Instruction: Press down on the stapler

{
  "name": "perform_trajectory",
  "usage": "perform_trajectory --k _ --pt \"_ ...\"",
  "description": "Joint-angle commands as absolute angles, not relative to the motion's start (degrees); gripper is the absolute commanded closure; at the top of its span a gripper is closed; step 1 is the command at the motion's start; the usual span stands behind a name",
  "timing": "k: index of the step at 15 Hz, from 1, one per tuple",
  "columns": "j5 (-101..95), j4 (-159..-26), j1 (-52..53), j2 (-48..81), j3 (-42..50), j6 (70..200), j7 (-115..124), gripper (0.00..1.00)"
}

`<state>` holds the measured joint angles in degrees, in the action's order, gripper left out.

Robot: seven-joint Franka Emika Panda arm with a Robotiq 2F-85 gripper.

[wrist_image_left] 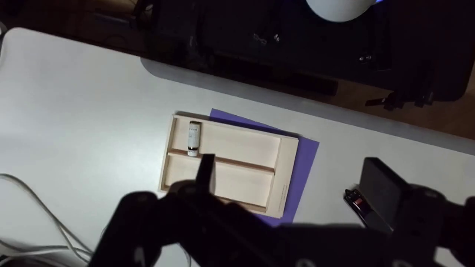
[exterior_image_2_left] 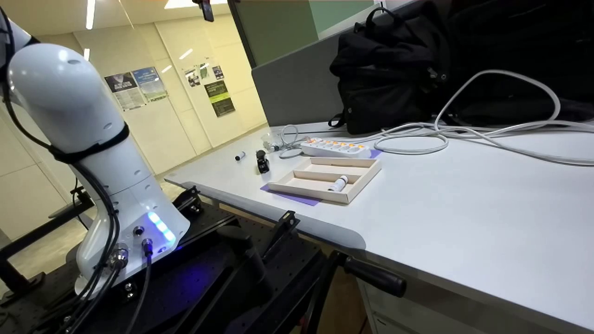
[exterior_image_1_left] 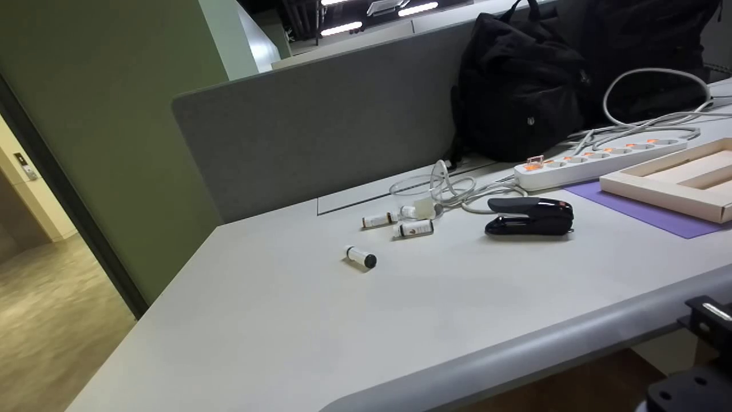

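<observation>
In the wrist view the gripper is spread wide, and the stapler is partly hidden by it. The stapler is set on the white table, near a purple sheet partly covered by a wooden tray. Small bottles, a power strip and a black backpack are also placed there, before a grey partition. Posters are fixed to a yellowish wall beyond.

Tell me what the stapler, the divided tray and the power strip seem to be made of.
Stapler: probably hard plastic, glossy black, going by its bright highlights.
Divided tray: thin wood or stiff card, I can't tell which; pale and matte, with straight edges.
Power strip: likely moulded plastic, smooth and white, by its even-coloured casing.
</observation>
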<state>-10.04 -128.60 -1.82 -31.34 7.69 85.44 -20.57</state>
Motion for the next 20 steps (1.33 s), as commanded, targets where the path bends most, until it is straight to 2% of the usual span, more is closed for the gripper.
perform_trajectory --k 1,9,10,11,14,20 --pt "-8.2 -132.8 2.0 -29.6 6.1 96.2 -21.4 0.0" --pt "-4.9 -138.0 11.6 -14.4 -6.3 122.7 -18.5 0.0" --pt "-7.3 -136.7 11.2 -10.8 -8.8 123.6 -13.7 0.0" --pt "-4.5 -138.6 11.0 -15.7 -6.4 121.7 -18.8 0.0" --pt "-6.4 -138.1 11.5 -10.5 -9.3 124.5 -14.9 0.0" --pt "-7.7 -137.4 11.1 -9.6 -9.3 126.6 -14.7 0.0"
